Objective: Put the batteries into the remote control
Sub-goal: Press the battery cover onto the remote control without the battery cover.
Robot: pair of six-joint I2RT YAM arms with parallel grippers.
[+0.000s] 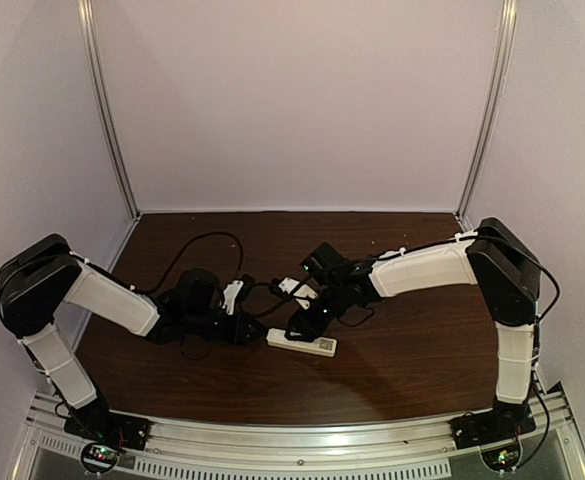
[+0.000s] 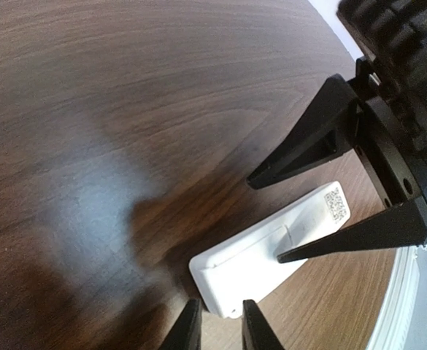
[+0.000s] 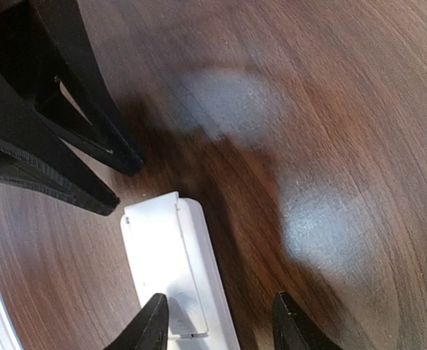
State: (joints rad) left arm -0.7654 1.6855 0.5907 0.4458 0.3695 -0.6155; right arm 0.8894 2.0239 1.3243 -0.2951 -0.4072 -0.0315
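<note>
Pale walls [image 1: 292, 100] enclose a dark wood tabletop [image 1: 412, 370], the remote control [image 1: 302, 343] lying flat near its centre. Right end effector [image 3: 219, 299] gapes over it; left end effector [image 2: 220, 310] sits narrowed at its end, grip unclear.

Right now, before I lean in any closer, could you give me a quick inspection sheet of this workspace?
Surface: dark wooden table, bare wood with glare patches.
Job's things: white remote control lying face down, label end toward the right gripper; batteries: nothing seen.
Clutter: nothing seen.
Grippers: left gripper, fingers nearly together at the remote control's end, grip unclear; right gripper open, one finger over the remote control, the other out over the table.
Cables: black cables looped on the table behind the left arm.
Surroundings: pale walls; metal rail along the near edge.
</note>
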